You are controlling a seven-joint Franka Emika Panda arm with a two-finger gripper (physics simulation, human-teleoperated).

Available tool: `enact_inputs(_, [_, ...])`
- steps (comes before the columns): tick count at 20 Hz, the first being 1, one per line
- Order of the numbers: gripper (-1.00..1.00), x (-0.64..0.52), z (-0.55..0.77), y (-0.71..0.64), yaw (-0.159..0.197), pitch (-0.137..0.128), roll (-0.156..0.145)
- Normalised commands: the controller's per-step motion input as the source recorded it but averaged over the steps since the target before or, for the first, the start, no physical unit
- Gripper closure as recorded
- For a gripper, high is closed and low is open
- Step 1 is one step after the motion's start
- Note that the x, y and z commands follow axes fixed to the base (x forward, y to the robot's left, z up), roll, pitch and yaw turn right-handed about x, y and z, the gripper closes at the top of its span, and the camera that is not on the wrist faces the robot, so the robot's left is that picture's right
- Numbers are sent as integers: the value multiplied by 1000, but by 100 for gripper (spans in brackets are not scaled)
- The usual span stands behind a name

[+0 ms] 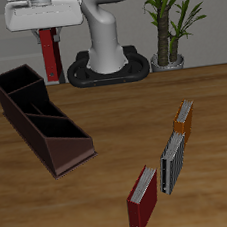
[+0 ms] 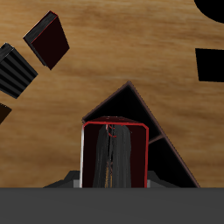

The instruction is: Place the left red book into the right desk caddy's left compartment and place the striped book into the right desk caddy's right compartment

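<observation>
My gripper [image 1: 47, 36] is shut on the left red book [image 1: 49, 58], which hangs upright above the back end of the right desk caddy [image 1: 49, 144], a long dark maroon box with dividers. The wrist view shows the held red book [image 2: 114, 157] over an open section of the caddy [image 2: 131, 105]; I cannot tell which compartment this is. The striped book [image 1: 173, 163] stands on the table nearer the front edge, between a second red book [image 1: 143, 199] and an orange book [image 1: 183, 123]. From the wrist I also see the striped book [image 2: 16, 70] and the second red book [image 2: 48, 39].
The robot base [image 1: 107, 61] and a potted plant [image 1: 170, 23] stand at the back of the table. Bare wood lies between the caddy and the row of books.
</observation>
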Motion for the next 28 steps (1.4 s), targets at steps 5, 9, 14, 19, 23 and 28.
enact_inputs(5, [100, 78, 6, -207, 13, -12, -22])
enact_inputs(9, [100, 183, -8, -57, 19, 22, 42])
enact_inputs(14, [100, 104, -9, -42, -10, 1, -3])
enact_inputs(19, [100, 175, -57, 67, 4, 15, 12])
enact_inputs(23, [100, 88, -50, 76, -10, -2, 23])
enact_inputs(28, [100, 152, -128, 10, 10, 10, -10])
